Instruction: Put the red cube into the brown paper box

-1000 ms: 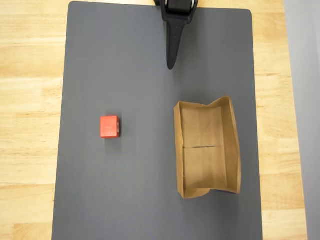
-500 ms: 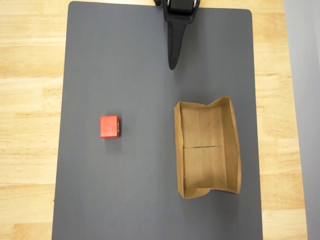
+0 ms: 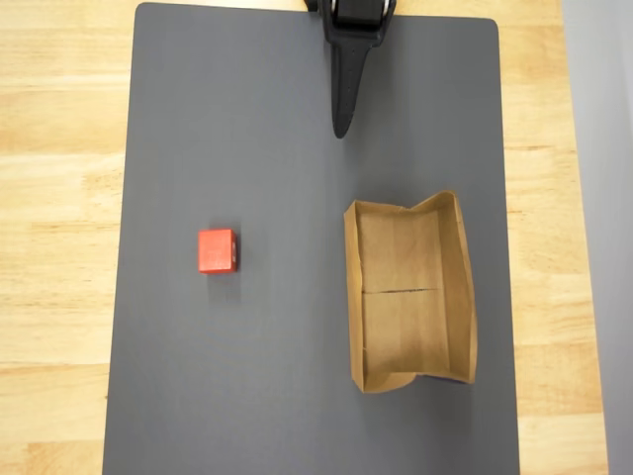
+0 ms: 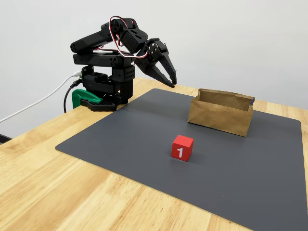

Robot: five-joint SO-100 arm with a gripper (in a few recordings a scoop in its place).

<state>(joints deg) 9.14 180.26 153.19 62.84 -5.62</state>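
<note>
Resting on the dark grey mat (image 3: 247, 119) that covers the wooden tabletop (image 3: 59, 198), the red cube (image 3: 217, 250) sits alone toward the mat's left edge in the overhead view, about midway along that edge and well apart from everything else. The brown paper box (image 3: 460, 297) lies open toward the mat's right edge, with a fold line crossing its floor and nothing inside it. From above, the arm is cut off by the top edge of the picture, so the gripper (image 3: 341, 124) reads as a single dark tapering point over the mat's far edge, and its opening is hard to make out there. The fixed view shows more: the whole black arm (image 4: 106, 62) folded back on its base at the tabletop's far corner, the gripper (image 4: 170, 78) hanging in the air with its two fingers closed and holding nothing. The same view shows a white numeral 1 on the side face of the cube (image 4: 182, 147), and only the outer walls of the box (image 4: 220, 115) and the inner side of its far wall, its floor hidden.
</note>
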